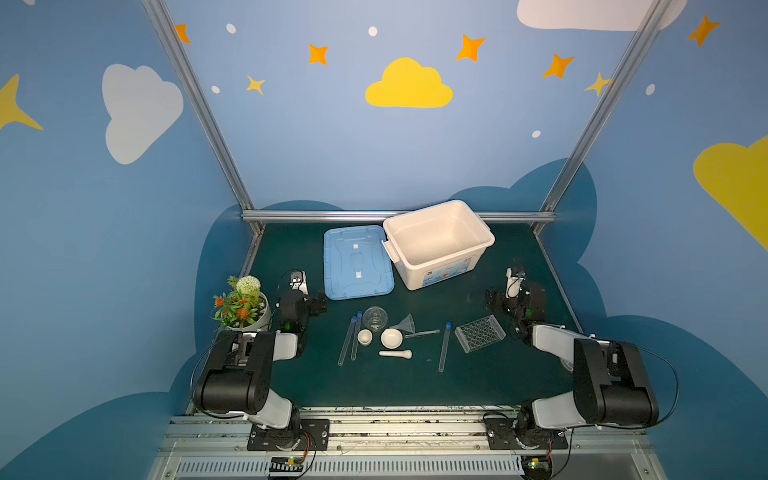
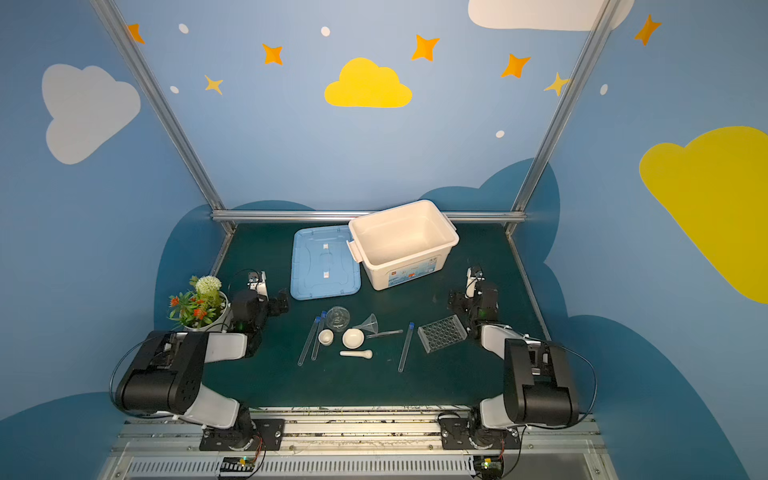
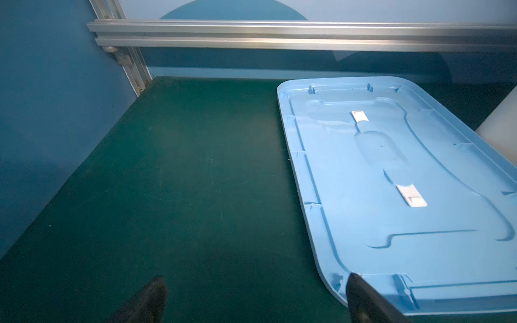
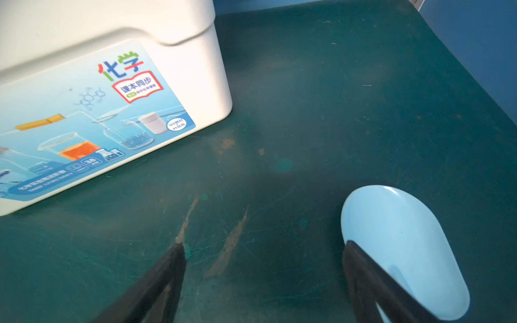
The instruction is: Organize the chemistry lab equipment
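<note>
The chemistry lab equipment lies mid-table in both top views. Two blue-capped test tubes [image 1: 347, 341] lie side by side on the left, and a third [image 1: 444, 347] lies nearer the clear rack [image 1: 480, 333]. Between them are the flask [image 1: 375, 318], funnel [image 1: 405, 323], small cup [image 1: 365, 336], mortar [image 1: 391, 338], pestle [image 1: 395, 354] and thin rod [image 1: 424, 333]. My left gripper [image 3: 256, 278] hangs open and empty beside the lid's near corner. My right gripper [image 4: 264, 244] is open and empty over bare mat, right of the bin.
The open white bin [image 1: 438, 243] stands at the back, with its blue lid [image 1: 357, 262] flat to its left. A potted flower plant [image 1: 241, 303] sits beside the left arm. A light blue rounded shape [image 4: 397, 246] shows beside one right finger. Aluminium rails border the mat.
</note>
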